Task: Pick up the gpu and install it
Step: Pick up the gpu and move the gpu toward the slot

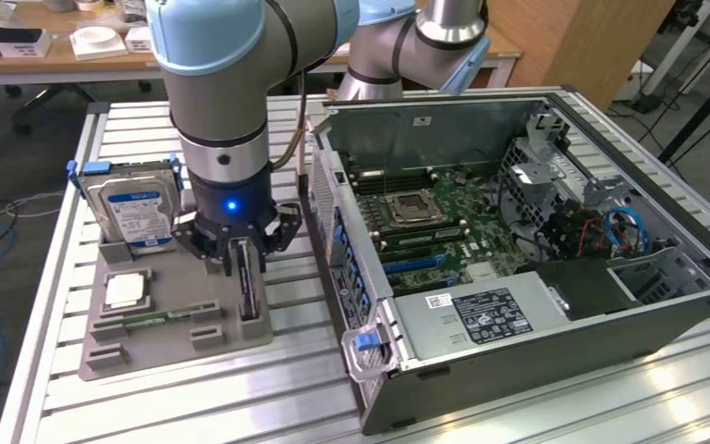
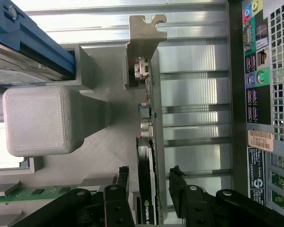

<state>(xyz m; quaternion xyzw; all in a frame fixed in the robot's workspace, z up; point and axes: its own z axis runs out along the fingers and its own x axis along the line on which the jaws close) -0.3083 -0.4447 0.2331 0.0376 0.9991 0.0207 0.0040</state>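
Gripper (image 2: 149, 172) spread wide, one finger either side of the gpu (image 2: 149, 142), which stands on edge in its tray (image 2: 102, 151) slot between them, unclamped; case (image 2: 267, 94) close alongside.

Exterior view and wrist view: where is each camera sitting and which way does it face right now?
Exterior view: off the arm, high beside the table, looking down on the tray, the open case and the arm, its gripper over the gpu.
Wrist view: on the wrist, looking down along the open gripper straddling the gpu.
Shared: gripper, gpu, tray, hard drive, case.
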